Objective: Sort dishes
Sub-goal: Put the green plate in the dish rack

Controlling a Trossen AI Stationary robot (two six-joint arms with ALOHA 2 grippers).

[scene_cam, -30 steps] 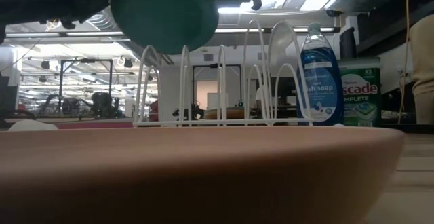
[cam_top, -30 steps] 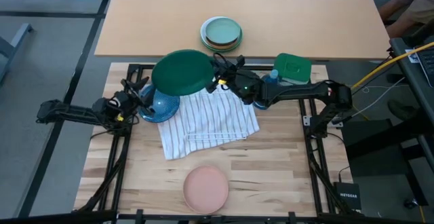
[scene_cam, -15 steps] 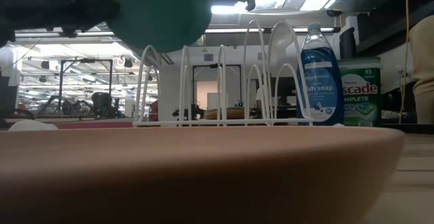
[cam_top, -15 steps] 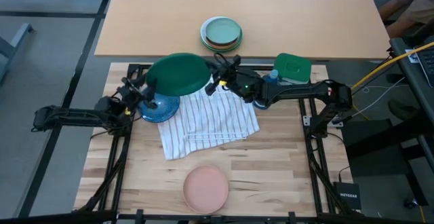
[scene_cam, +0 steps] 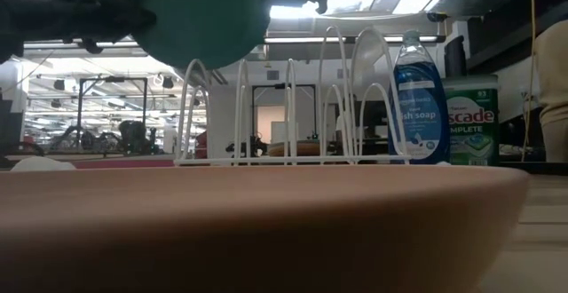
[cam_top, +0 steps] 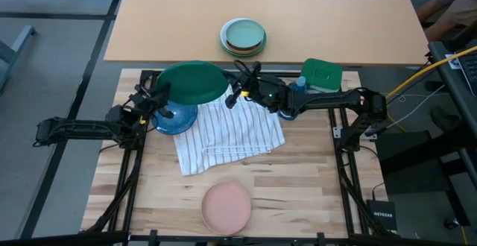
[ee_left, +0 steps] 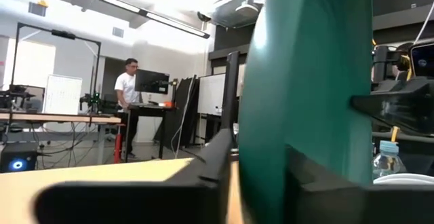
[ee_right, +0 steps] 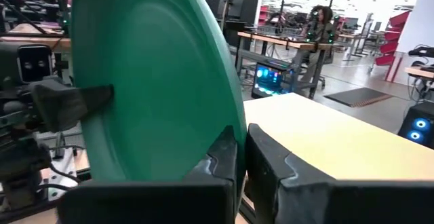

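Note:
The dark green plate (cam_top: 192, 82) hangs above the table's far left, tipped steeply toward standing on edge. My left gripper (cam_top: 159, 95) is shut on its left rim and my right gripper (cam_top: 233, 93) is shut on its right rim. The glossy blue bowl (cam_top: 176, 118) sits on the table just below and to the near side of the plate, beside the striped towel (cam_top: 231, 130). The pale pink plate (cam_top: 226, 206) lies flat near the table's front edge and fills the foreground of the low view. My left gripper has the green plate's left rim (ee_left: 271, 149) pinched between its two fingers, one finger (ee_right: 71, 105) on each face. It comes in about level from the table's left. The plate is lifted clear and steeply tilted. My right gripper pinches the plate's right rim (ee_right: 234, 125) between its two fingers (ee_right: 268, 159), one on each face. It reaches in about level from the table's right. The plate hangs clear of the table between the two grippers.
A white wire dish rack (scene_cam: 293, 106) stands on the towel below the plate. A blue soap bottle (scene_cam: 417, 98) and a green detergent box (cam_top: 322, 73) stand at the far right. Pale mint plates (cam_top: 243, 37) are stacked on the table beyond.
My left gripper has moved from beside the blue bowl to the plate's left rim, which now sits between its fingers. The green plate, held by my right gripper, has shifted slightly toward the table's left and tipped more steeply.

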